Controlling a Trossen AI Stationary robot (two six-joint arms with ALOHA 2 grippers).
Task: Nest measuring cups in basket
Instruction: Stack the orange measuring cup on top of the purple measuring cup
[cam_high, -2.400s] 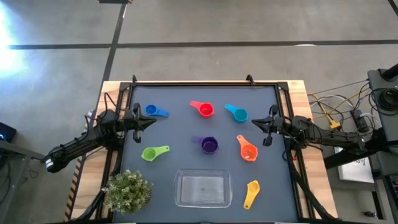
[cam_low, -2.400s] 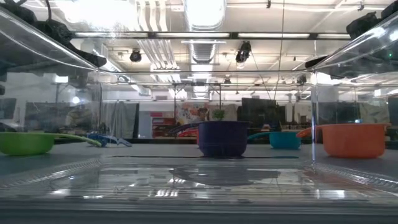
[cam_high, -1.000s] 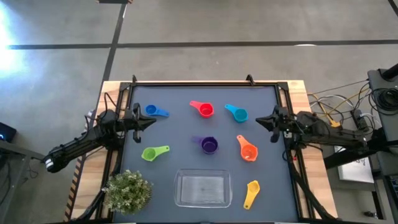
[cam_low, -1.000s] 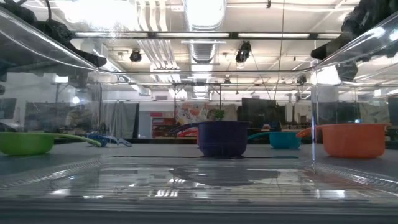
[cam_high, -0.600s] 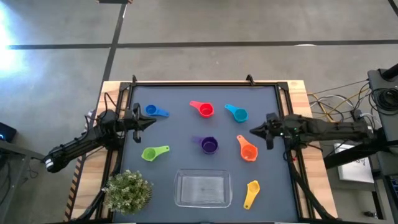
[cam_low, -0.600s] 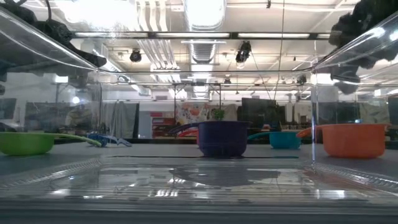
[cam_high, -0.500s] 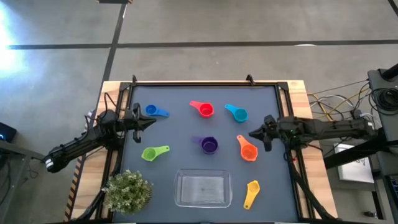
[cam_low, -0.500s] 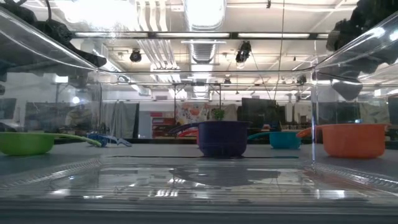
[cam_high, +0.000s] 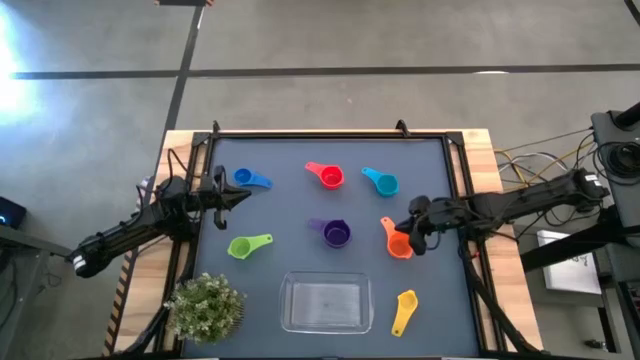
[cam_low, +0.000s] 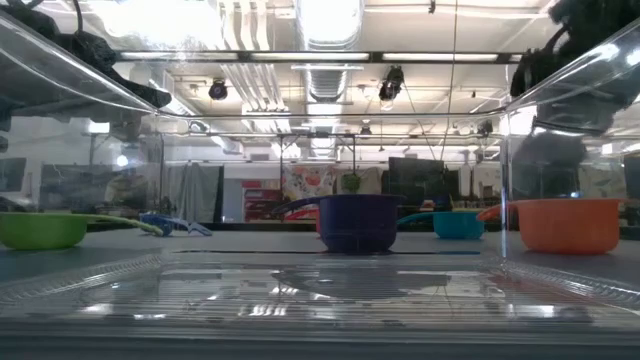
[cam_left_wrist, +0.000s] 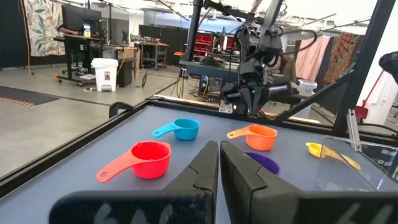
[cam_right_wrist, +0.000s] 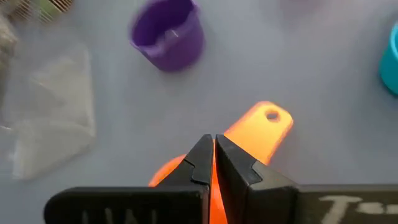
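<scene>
The right gripper (cam_high: 411, 236) has been moved inward from the desk (cam_high: 290, 215) edge, fingers clenched, above the orange cup (cam_high: 399, 243); the left gripper (cam_high: 238, 196), also clenched, is unmoved; the basket (cam_high: 326, 303) lies near.

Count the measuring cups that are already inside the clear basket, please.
0. The clear basket holds none; all seven lie on the mat: blue, red, teal, green, purple, orange, yellow.
</scene>
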